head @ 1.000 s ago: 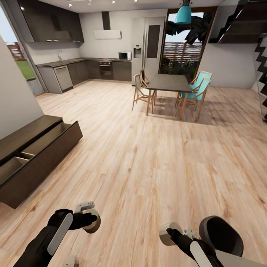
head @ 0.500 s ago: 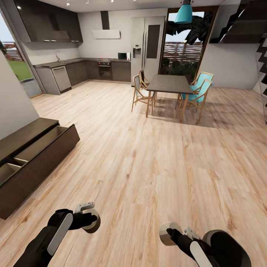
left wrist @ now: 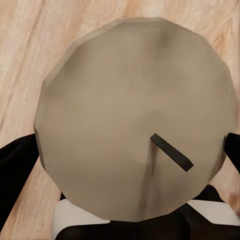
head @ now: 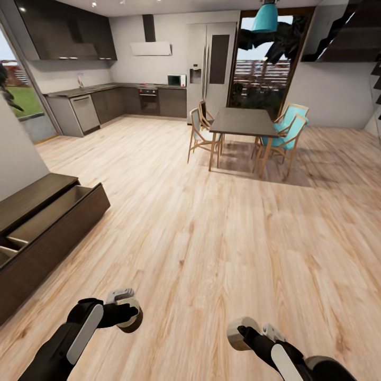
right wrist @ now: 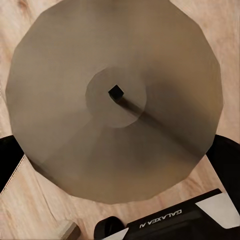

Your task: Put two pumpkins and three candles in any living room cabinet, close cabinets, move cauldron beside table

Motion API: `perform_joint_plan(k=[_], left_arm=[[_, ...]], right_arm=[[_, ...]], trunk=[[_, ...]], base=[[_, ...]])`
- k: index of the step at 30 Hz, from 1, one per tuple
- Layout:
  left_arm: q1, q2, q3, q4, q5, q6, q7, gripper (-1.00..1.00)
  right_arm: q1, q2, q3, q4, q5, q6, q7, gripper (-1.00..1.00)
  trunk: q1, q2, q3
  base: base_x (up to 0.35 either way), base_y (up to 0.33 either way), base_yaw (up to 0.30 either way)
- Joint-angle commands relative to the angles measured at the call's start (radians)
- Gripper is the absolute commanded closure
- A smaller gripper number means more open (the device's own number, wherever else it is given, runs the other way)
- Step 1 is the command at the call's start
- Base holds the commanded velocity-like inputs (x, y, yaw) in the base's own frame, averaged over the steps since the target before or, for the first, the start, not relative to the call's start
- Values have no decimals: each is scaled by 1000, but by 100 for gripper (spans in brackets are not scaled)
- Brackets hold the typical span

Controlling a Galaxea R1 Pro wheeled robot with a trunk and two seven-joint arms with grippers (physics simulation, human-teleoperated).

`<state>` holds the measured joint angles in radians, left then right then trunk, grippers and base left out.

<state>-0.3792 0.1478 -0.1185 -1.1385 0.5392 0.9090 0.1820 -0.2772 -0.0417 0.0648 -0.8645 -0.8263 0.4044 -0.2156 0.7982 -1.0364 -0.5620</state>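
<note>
Each gripper gripped a beige, disc-shaped candle: the left gripper point(head: 126, 313) clasped the left candle point(left wrist: 135, 117) and the right gripper point(head: 244, 333) the right candle point(right wrist: 114, 97), both low over the wooden floor point(head: 222, 233). At far left stood the cabinet point(head: 37, 233), its drawer pulled open, and well beyond it the dining table point(head: 242, 120) with chairs point(head: 201, 132).
</note>
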Motion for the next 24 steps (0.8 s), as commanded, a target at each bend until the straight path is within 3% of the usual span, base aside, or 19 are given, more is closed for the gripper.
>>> perform_joint_plan(k=[1, 16, 24], left_arm=[[0, 1, -3, -1, 12, 2, 11, 100], [-1, 1, -3, -1, 13, 2, 11, 100], [0, 1, -3, -1, 13, 2, 11, 100]], right_arm=[[0, -1, 5, -2, -11, 1, -10, 100], [0, -1, 5, 0, -11, -1, -11, 100], [0, -1, 5, -1, -11, 0, -11, 100]], trunk=[[1, -1, -1], [1, -1, -1], [1, -1, -1]], base=[[323, -2, 0], [323, 0, 7], [323, -15, 183]])
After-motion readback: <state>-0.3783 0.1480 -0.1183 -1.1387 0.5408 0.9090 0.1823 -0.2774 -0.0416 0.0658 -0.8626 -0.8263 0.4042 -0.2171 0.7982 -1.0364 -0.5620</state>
